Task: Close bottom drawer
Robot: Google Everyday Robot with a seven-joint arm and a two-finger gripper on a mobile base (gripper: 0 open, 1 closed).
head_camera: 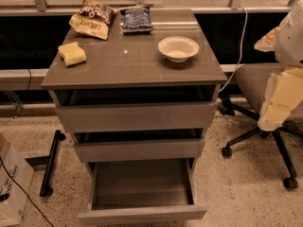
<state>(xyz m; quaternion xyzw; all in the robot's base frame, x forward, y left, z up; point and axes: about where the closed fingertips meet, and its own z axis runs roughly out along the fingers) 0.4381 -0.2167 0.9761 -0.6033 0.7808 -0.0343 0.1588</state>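
The grey-brown cabinet (pixel 132 65) stands in the middle of the camera view. Its bottom drawer (pixel 142 213) is pulled far out toward me, and its shallow grey box (pixel 142 181) is empty. The middle drawer front (pixel 139 150) and the taller top drawer front (pixel 137 117) sit above it, each with a dark gap over it. My gripper (pixel 279 103), white with pale yellow parts, hangs at the right edge. It is higher than the cabinet top, well to the right of the cabinet, and touches nothing.
On the cabinet top lie a white bowl (pixel 178 48), a yellow sponge (pixel 72 54), a brown chip bag (pixel 92 18) and a blue bag (pixel 137 19). An office chair (pixel 258 86) stands right of the cabinet. A cardboard box (pixel 10 188) and a black bar (pixel 51 162) are on the floor at the left.
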